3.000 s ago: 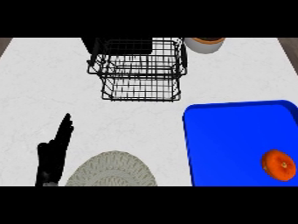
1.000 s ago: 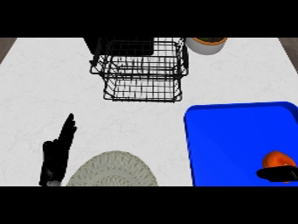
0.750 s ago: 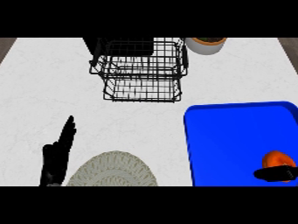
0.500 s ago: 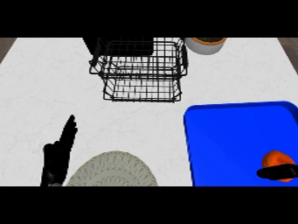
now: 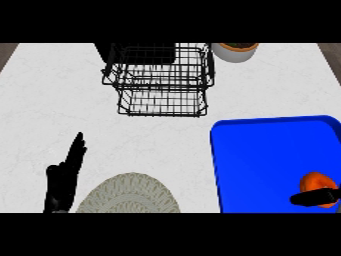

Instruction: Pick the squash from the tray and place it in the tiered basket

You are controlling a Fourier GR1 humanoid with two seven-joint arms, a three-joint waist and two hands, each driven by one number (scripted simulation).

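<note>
Right robot hand (image 5: 315, 198) reaching over squash (image 5: 317, 181) in tray (image 5: 276, 150); left robot hand (image 5: 61, 182) flat, resting. Squash round, hard, likely slippery: grip across middle.

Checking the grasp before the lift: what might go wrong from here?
The squash sits in the tray at the view's edge, the right hand mostly out of view, so the hold is hard to verify. The tiered basket stands far across the counter; the round squash might slip.
</note>
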